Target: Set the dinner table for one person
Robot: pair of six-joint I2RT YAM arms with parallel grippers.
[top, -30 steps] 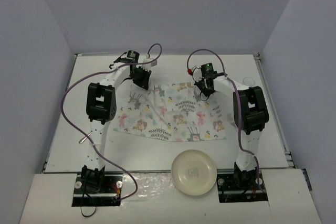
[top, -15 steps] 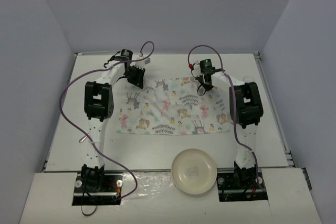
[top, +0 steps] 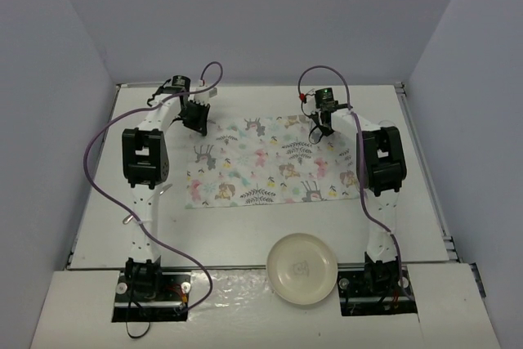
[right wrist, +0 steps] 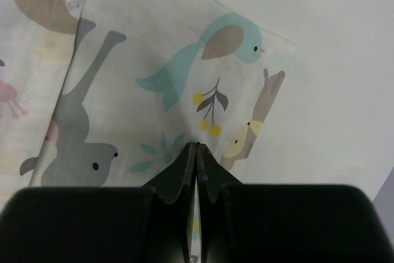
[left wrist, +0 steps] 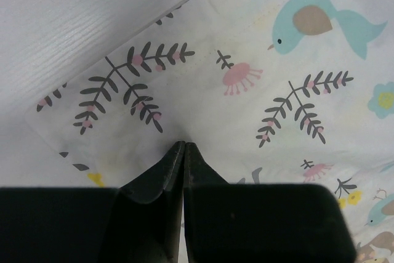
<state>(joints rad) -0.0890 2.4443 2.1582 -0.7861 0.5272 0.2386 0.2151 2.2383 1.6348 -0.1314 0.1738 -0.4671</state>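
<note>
A floral-printed white placemat point(top: 274, 161) lies spread on the white dinner table point(top: 245, 226). My left gripper point(top: 196, 123) is shut on the placemat's far left corner; in the left wrist view point(left wrist: 184, 144) the jaws pinch the cloth point(left wrist: 258, 72) near its edge. My right gripper point(top: 317, 130) is shut on the far right part of the placemat; in the right wrist view point(right wrist: 195, 146) the jaws pinch the cloth point(right wrist: 154, 78) near its corner. A cream plate point(top: 301, 266) sits at the table's near edge, between the arm bases.
White walls enclose the table on the left, back and right. A small metal piece point(top: 129, 219) lies by the left arm. A small round pale object point(top: 386, 126) sits near the right arm. Purple cables loop over both arms.
Both grippers have moved toward the far edge of the table and apart, dragging the placemat with them; the cloth now lies flatter, wider and straighter. The plate has not moved.
</note>
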